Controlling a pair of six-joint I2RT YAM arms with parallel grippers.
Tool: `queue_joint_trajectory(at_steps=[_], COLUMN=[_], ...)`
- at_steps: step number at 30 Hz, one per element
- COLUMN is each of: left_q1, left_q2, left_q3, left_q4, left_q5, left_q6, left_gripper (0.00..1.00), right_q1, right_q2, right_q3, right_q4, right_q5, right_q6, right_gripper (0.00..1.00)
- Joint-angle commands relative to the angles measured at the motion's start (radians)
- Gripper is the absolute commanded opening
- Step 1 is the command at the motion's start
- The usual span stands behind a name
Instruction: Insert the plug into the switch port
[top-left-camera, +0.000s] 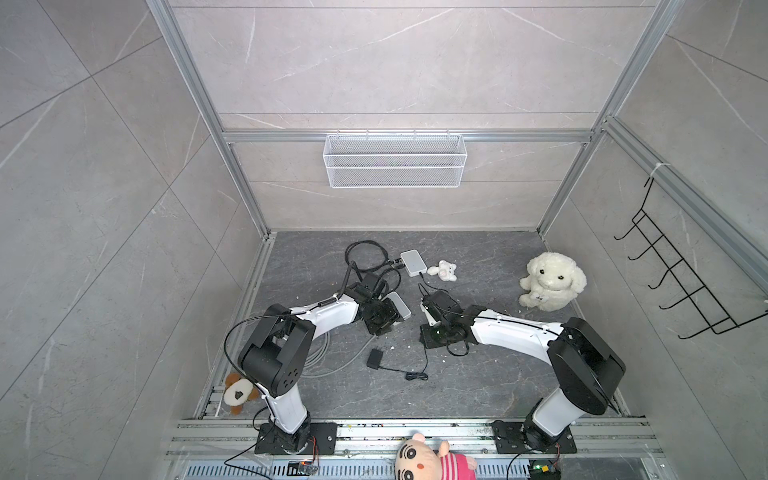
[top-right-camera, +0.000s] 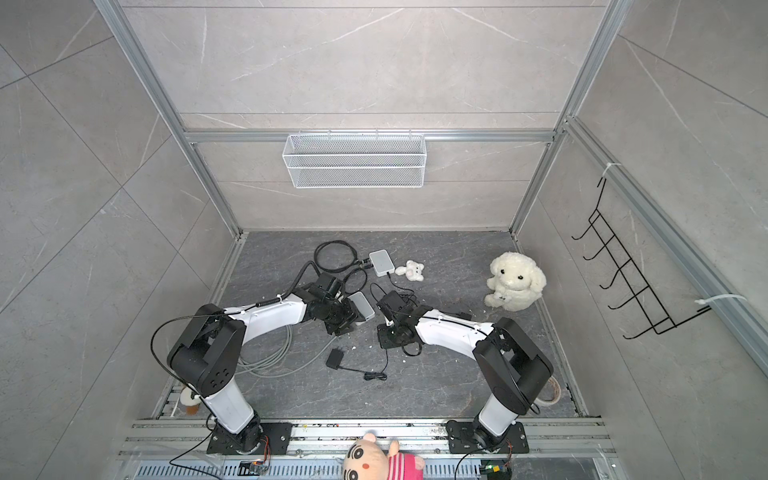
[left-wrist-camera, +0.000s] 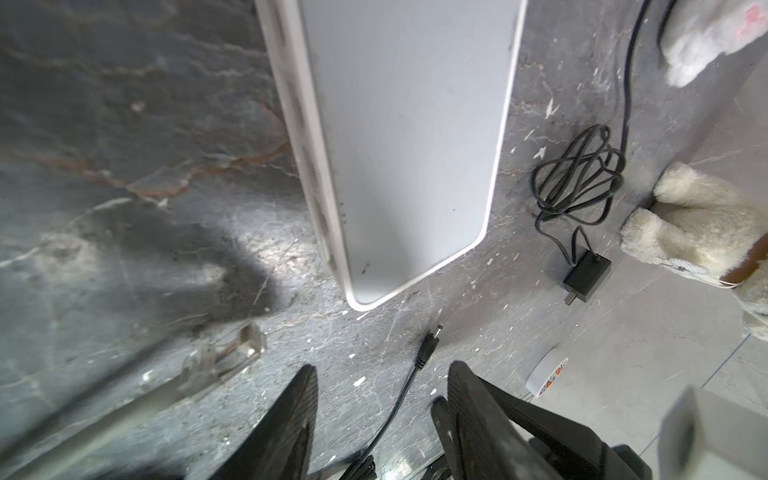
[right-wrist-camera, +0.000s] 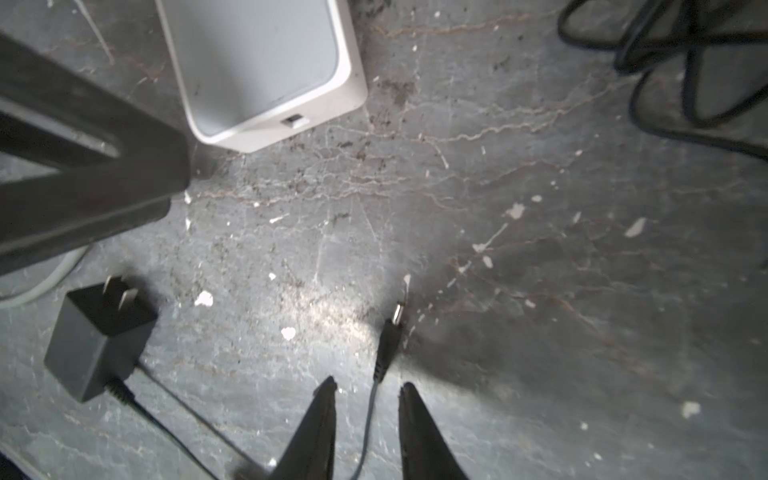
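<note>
Plug (right-wrist-camera: 390, 332) before parted right end effector (right-wrist-camera: 368, 383), plush dog's tag (left-wrist-camera: 683, 267) illegible

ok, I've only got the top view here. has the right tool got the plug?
Observer: No. In the right wrist view the right tool is open; the plug lies on the floor just past its fingertips.
Operator: and where it goes, free?
Observer: Yes. The small port on the switch side face is empty.
Operator: other arm?
Observer: The left tool is open too in the left wrist view; the switch lies beyond its fingers, not gripped.
</note>
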Motion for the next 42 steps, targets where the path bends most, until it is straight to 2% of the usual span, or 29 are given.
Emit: queue_joint_trajectory(at_steps=[1,6,11,17,22,27,30,38,42], left_q1=[0.002,0.002,0.002,0.003,0.004,0.006,0.004,0.003,0.001], left_q2=[-0.009,-0.008,-0.006,-0.014,-0.021,0.001,0.026,0.061,0.069], left_q3=[0.033,0.033,0.041,0.056,0.03,-0.052,-0.049,-0.058,-0.059], left_q4=[-0.03,-0.034,-0.039,-0.091,-0.084,0.082,0.122,0.207,0.237], left_q5=[-0.008,-0.008,-0.008,-0.025,-0.004,0.084,0.094,0.118,0.13], left_q6=[0.032,0.035,0.044,0.079,0.074,-0.041,-0.058,-0.094,-0.107], left_gripper=[0.54,0.54,0.54,0.54,0.54,0.54,0.54,0.54,0.46], right_q1=[0.001,0.004,0.02,0.051,0.045,0.035,0.027,0.007,0.001], right_q2=[0.042,0.085,0.147,0.213,0.138,0.051,0.025,0.018,0.028], right_q3=[0.04,0.051,0.088,0.113,0.095,0.068,0.016,-0.027,-0.017], right_q4=[-0.051,-0.059,-0.112,-0.174,-0.095,0.078,0.19,0.251,0.246], right_q5=[0.033,0.03,0.052,0.05,0.042,-0.066,-0.134,-0.211,-0.228], right_q6=[0.03,0.031,0.012,-0.078,-0.19,-0.295,-0.309,-0.305,-0.301], right_gripper=[0.3,0.28,0.19,0.09,0.05,0.05,0.04,0.04,0.04])
